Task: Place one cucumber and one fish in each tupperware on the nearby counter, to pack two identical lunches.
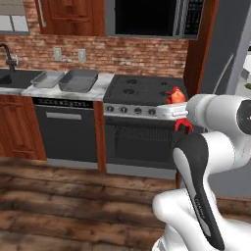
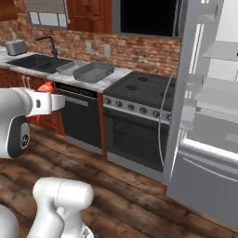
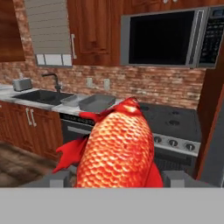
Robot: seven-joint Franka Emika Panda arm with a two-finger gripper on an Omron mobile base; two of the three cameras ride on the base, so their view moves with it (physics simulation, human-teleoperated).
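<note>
A red, scaly fish (image 3: 118, 148) fills the middle of the hand view, and my gripper (image 3: 117, 178) is shut on it, a dark finger on each side. In the left base view the fish (image 1: 176, 95) pokes out above and below my white hand, in front of the stove. Two grey tupperware tubs stand side by side on the white counter (image 1: 102, 89) left of the stove: the smaller (image 1: 46, 78) and the larger (image 1: 78, 81). They lie well ahead of the gripper, also seen as the larger tub (image 3: 96, 103) and the smaller tub (image 3: 70, 99). Both look empty. The cucumber is out of view.
A black gas stovetop (image 1: 139, 88) with an oven below sits right of the tubs. A black sink (image 2: 35, 62) with a faucet and a toaster (image 2: 15, 47) lie to the left. An open fridge (image 2: 209, 116) stands at the right. A microwave (image 3: 162, 37) hangs above the stove.
</note>
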